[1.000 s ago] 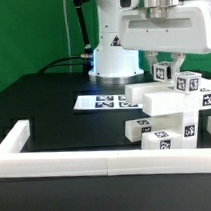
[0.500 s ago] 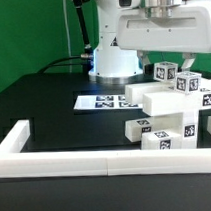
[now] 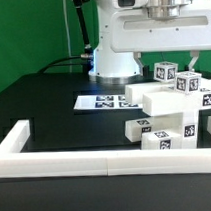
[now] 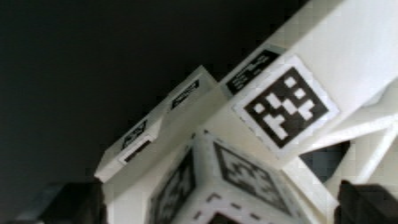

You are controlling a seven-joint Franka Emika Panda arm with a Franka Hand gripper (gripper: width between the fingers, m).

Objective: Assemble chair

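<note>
**Operator:** Exterior view first. I saw the chair [image 3: 174, 112] as a stack of chunky white tagged blocks on the black table [image 3: 44, 112], toward the exterior view's right, close behind the white border rail [image 3: 86, 157] along the near edge. Its right side ran out of frame, so I could not see the whole structure.

**Colleague:** And the gripper?

**Operator:** The gripper [image 3: 171, 62] hung directly above the top block. I could make out one light grey finger [image 3: 194, 62] to the exterior view's right of that block, apart from it, and a light grey finger [image 3: 144, 67] showed on the other side too. The jaws stood spread wider than the block, released, holding nothing. The arm's upper part was cut off at the top of the frame.

**Colleague:** Did the wrist view help?

**Operator:** A little. It was blurred and very close. I saw tagged faces of the chair [image 4: 267, 110] filling its right and lower part, with dark fingertips [image 4: 75, 200] at the frame's corners, either side of the blocks. Where one block ended and another began I couldn't tell.

**Colleague:** Anything else on the table?

**Operator:** The marker board [image 3: 101, 101] lay flat behind the chair, toward the far edge, partly hidden by the blocks.
</note>
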